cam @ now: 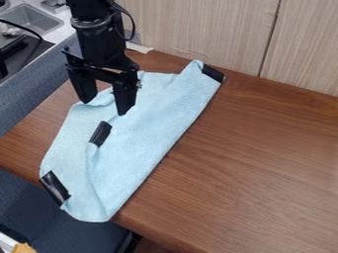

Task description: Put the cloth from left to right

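End effector (104, 107) w/ fingers apart, blue cloth (142, 141) below & twd cam.

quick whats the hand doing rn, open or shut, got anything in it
Hand: open, holding nothing, at the upper left part of the light blue cloth.

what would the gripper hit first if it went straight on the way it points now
Most likely the light blue cloth: the gripper points down at its upper left part. How much gap remains, if any, is hard to judge from this one view.
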Tool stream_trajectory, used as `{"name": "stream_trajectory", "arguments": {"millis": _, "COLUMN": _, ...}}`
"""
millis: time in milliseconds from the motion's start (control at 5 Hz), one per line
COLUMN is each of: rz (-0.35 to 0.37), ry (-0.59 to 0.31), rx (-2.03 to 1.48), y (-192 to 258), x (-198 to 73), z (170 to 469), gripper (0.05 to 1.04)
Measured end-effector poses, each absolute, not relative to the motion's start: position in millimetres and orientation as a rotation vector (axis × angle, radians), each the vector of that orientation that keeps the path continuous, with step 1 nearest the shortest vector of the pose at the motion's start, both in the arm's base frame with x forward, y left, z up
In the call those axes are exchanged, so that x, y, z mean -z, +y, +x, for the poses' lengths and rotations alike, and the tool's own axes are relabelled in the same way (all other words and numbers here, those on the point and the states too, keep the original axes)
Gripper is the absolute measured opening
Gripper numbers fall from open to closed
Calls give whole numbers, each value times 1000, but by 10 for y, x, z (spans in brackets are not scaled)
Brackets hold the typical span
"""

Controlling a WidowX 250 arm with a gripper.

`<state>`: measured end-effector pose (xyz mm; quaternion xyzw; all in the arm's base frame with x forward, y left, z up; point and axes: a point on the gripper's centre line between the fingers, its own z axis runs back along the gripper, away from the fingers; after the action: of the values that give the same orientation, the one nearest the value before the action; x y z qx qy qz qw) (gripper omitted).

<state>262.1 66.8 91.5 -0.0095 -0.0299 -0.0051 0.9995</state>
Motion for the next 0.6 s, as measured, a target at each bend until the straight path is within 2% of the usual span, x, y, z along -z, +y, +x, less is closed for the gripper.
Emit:
{"name": "stream_trajectory", "arguments": {"millis": 200, "rz": -27, "ry": -33, "rx": 5, "y": 666, "x": -842, "z": 2611, "gripper": 1000}}
{"name": "stream_trajectory", "arguments": {"millis": 600, "rz": -1, "ry": -21, "rx": -114, "y": 1063, "x": -735, "z": 2753, "gripper": 1000}}
